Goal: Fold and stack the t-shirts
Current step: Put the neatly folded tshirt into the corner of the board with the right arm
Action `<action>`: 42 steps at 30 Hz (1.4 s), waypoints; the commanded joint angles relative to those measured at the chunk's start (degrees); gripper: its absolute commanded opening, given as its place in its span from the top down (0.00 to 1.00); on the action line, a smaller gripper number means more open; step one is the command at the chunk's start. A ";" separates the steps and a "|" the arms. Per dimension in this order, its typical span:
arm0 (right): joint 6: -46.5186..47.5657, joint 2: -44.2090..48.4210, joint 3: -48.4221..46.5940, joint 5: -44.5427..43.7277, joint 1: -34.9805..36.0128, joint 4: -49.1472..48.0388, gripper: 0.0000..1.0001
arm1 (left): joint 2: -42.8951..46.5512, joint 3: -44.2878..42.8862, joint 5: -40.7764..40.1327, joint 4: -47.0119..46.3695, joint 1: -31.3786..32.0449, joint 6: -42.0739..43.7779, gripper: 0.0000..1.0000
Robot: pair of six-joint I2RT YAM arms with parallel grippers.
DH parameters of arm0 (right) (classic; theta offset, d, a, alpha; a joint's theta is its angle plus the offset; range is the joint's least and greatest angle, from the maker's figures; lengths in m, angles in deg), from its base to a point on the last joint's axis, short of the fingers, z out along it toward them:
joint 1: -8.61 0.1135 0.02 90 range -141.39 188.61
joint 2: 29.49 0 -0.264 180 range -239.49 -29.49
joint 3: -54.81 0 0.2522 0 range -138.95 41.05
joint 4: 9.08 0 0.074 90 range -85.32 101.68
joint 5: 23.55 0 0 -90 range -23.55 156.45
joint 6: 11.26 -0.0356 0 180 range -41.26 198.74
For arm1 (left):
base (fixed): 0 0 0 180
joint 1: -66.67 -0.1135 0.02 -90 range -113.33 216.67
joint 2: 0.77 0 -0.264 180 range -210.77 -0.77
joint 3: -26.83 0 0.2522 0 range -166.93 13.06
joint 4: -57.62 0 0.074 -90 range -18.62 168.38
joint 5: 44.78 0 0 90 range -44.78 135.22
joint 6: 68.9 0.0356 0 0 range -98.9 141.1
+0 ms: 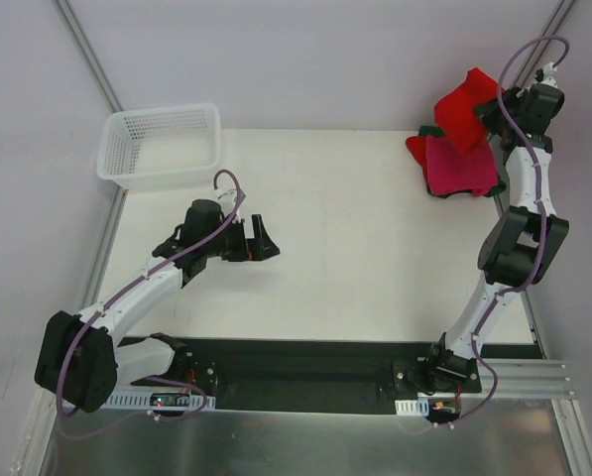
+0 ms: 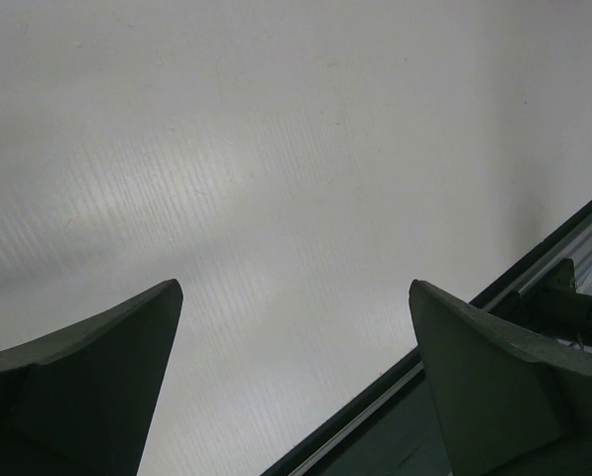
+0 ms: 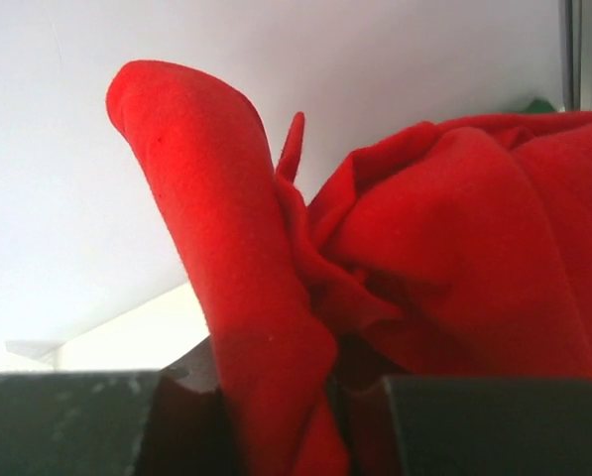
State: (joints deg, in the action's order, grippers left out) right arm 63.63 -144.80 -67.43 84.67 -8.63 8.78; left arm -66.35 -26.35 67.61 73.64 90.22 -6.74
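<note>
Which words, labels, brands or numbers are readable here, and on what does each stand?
None can be read. The bright red t-shirt, the stack of folded t-shirts and the white mesh basket show no print. The white strips at the arm bases are too small to tell.

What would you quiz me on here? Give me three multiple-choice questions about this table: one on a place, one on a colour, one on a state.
1. Where does the white basket stand?
A. at the far left corner of the table
B. at its centre
C. at its near right corner

2. What colour is the t-shirt in the right end effector?
A. blue
B. bright red
C. yellow

3. How is the left end effector?
A. shut on cloth
B. shut on nothing
C. open and empty

Answers:
1 A: the top view shows it at the far left edge.
2 B: the right wrist view shows bright red cloth bunched in the grip.
3 C: its jaws stand wide apart over bare table.
</note>
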 commanded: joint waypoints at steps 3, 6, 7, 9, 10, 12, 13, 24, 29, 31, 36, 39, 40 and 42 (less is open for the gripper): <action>-4.13 -7.28 -3.67 -0.11 -0.78 -9.45 0.99 | -1.91 -0.22 0.11 -2.09 -1.22 0.68 0.01; -6.84 -10.89 -2.96 0.76 -0.96 -13.22 0.99 | -3.67 -0.31 0.72 -2.09 -1.75 0.68 0.01; -7.55 -11.34 -1.39 1.29 -0.96 -14.20 0.99 | -4.20 -0.39 0.81 -2.09 -1.84 0.68 0.01; -9.13 -11.87 0.81 1.47 -0.87 -16.74 0.99 | -5.77 -0.83 1.25 -2.09 -2.10 0.68 0.01; -9.49 -11.78 3.26 1.56 -0.78 -17.54 0.99 | -6.31 -1.01 1.51 -3.48 -2.28 0.68 0.01; -10.02 -11.26 6.26 1.56 -0.78 -19.82 0.99 | -7.62 -1.71 2.04 -3.93 -2.37 0.68 0.01; -9.94 -10.13 9.14 1.12 -0.70 -20.09 0.99 | -7.98 -1.97 2.22 -4.02 -2.37 0.68 0.01; -7.83 -3.88 17.78 -0.20 -0.61 -20.54 0.69 | -7.81 -2.16 3.01 -4.99 -2.37 -0.03 0.01; -6.16 -1.33 17.43 -1.78 -0.61 -18.95 0.53 | -6.58 -1.71 2.92 -4.99 -2.37 -0.29 0.01; -5.19 -0.10 16.91 -2.39 -0.61 -17.55 0.52 | -6.23 -1.54 3.09 -4.99 -2.37 -0.55 0.01; -3.26 4.20 19.27 -3.80 -0.78 -16.23 0.51 | -4.47 -0.40 3.01 -5.16 -2.37 -0.73 0.01; -2.03 7.98 21.91 -4.59 -0.78 -15.09 0.50 | -3.77 0.04 3.10 -5.25 -2.37 -0.90 0.01; -1.85 9.99 23.48 -4.94 -0.78 -14.91 0.50 | -3.59 0.13 3.18 -5.34 -2.37 -0.99 0.01; -1.24 12.37 25.25 -5.73 -0.70 -14.38 0.50 | -3.41 0.22 3.27 -5.34 -2.37 -0.82 0.01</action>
State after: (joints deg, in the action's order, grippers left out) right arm 59.78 -140.73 -44.73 81.22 -9.39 -5.82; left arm -71.73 -26.70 69.25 69.95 88.30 -6.82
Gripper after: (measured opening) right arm 0.497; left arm 0.993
